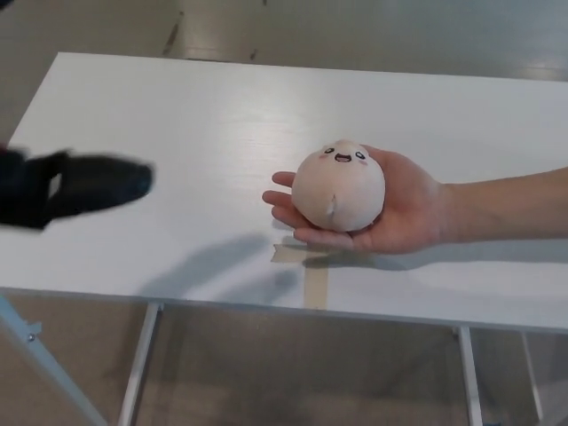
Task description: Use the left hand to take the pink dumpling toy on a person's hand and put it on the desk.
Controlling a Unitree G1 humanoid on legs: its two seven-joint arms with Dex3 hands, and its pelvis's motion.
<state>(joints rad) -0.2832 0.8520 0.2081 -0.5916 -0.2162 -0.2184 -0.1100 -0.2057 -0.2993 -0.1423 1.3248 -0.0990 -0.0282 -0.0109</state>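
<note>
A pale pink dumpling toy (338, 187) with a small smiling face rests in a person's open palm (404, 211), held just above the white desk (177, 115). The person's forearm comes in from the right edge. My left hand (75, 186) is a black, motion-blurred shape at the left edge, over the desk's front left part and well to the left of the toy. The blur hides how its fingers stand. My right hand does not show.
Two strips of tan tape (306, 266) form a mark near the desk's front edge, just below the toy. The desk's metal legs (139, 368) and the grey floor show beneath the front edge.
</note>
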